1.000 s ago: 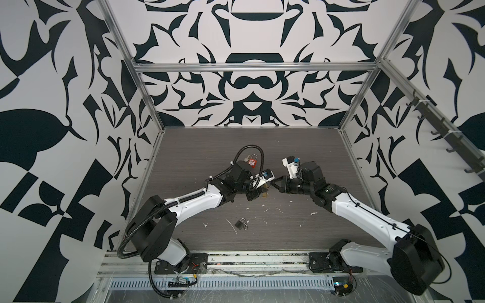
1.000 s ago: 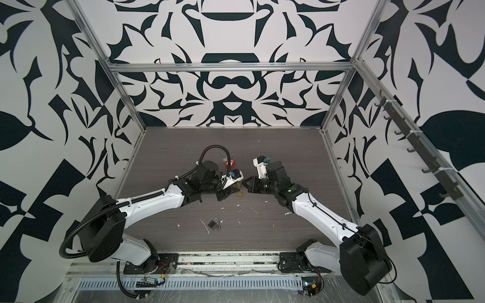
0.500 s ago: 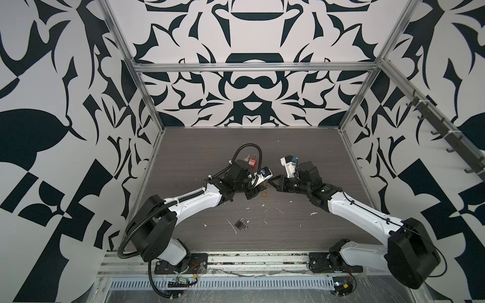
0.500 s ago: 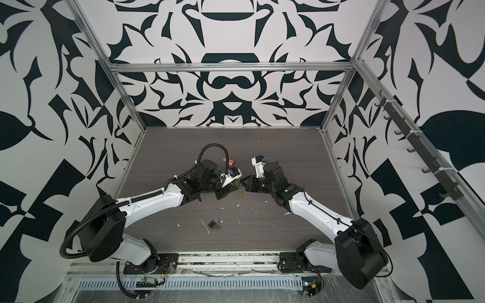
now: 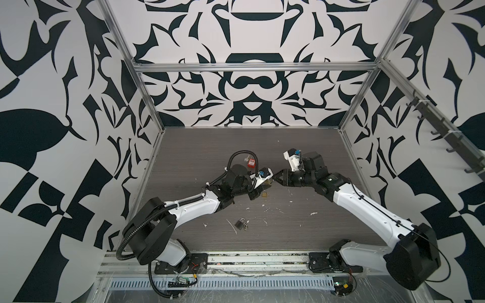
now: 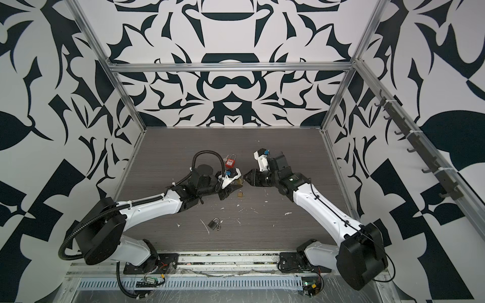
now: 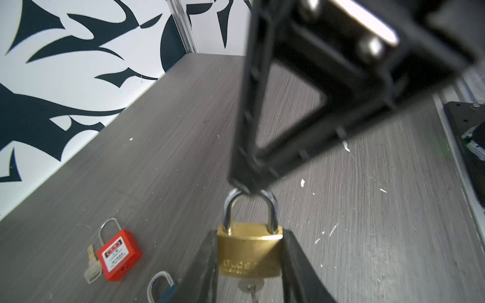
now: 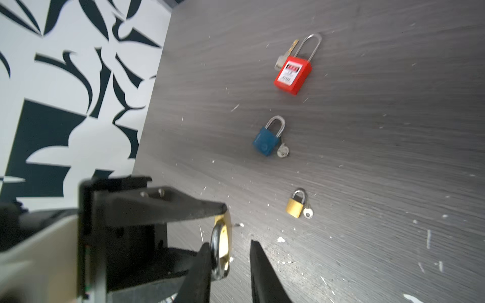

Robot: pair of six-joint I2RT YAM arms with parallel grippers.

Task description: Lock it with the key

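Brass padlock (image 7: 249, 253) clamped in left gripper (image 7: 249, 237), shackle (image 7: 273, 212) pointing at slightly parted right gripper (image 8: 229, 245)

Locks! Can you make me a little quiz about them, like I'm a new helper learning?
1. Pick one: the left gripper is shut on a lock of which colour? A red, B blue, C brass.
2. True or false: a key lies beside the red lock on the table.
3. How many locks lie on the table in the right wrist view?

Key:
1. C
2. True
3. Three: the red lock, the blue lock and the small brass lock.
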